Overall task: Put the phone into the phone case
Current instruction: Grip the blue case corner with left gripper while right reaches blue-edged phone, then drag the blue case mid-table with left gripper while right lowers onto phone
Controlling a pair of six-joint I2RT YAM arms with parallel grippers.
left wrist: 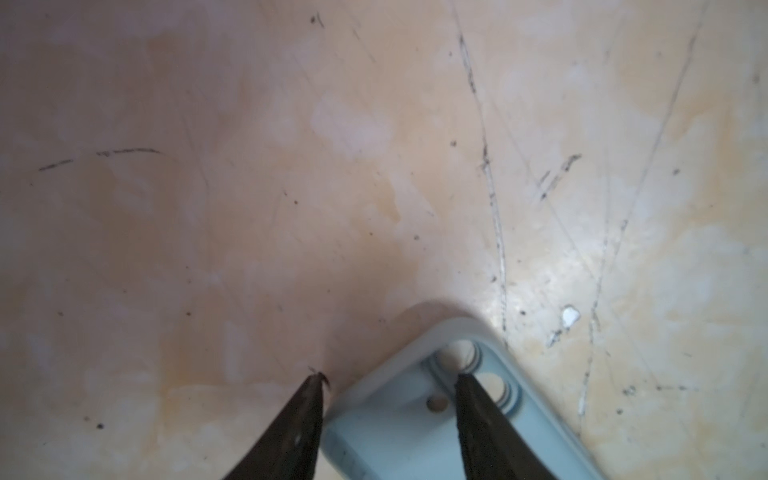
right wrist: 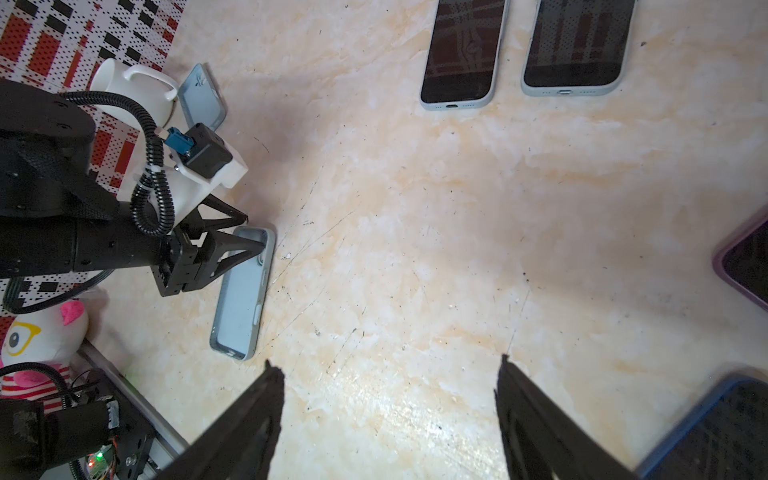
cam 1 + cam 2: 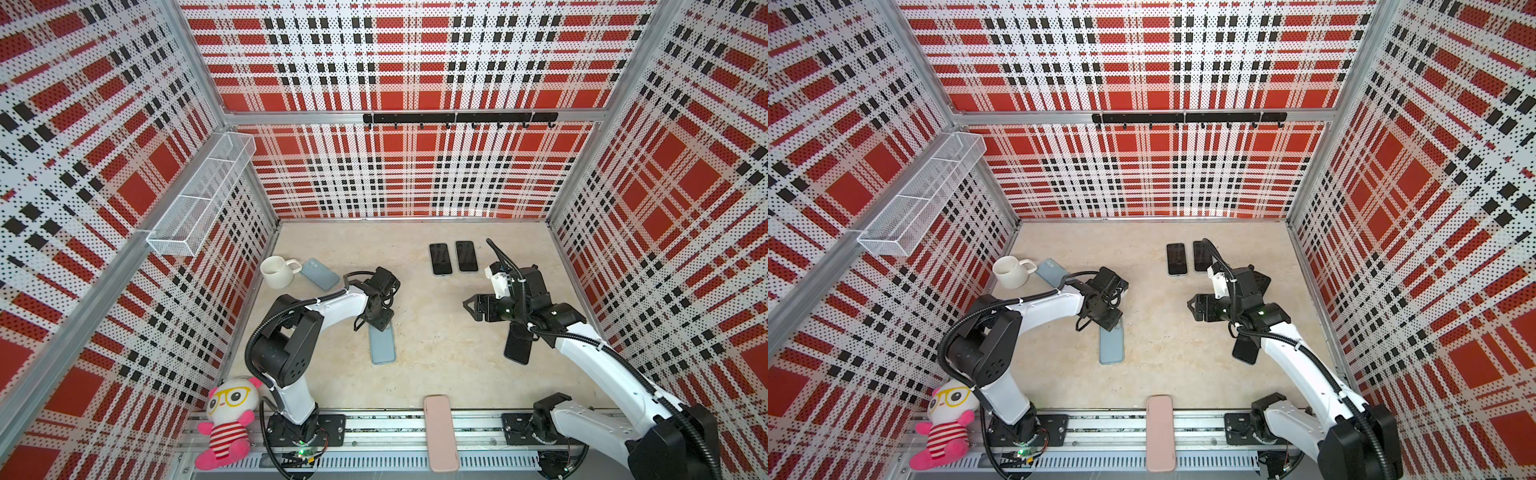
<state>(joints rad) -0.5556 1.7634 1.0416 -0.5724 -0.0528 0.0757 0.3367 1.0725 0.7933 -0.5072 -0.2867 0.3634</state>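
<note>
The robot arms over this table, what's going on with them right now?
The left gripper is at the far end of an empty light blue phone case lying flat on the table. Its open jaws straddle the case's rim by the camera cutout, not clamped. The right gripper hovers open over bare table, holding nothing. A dark phone lies partly hidden beneath the right arm, not yet picked up, so no phone is in that case yet.

Left arm [image 3: 332, 305] bent at the elbow; left pincer [image 1: 388, 376] points down, jaws partly apart. Right arm [image 3: 582, 345] reaches forward; right pincer [image 2: 386, 360] faces the middle, jaws wide apart.
</note>
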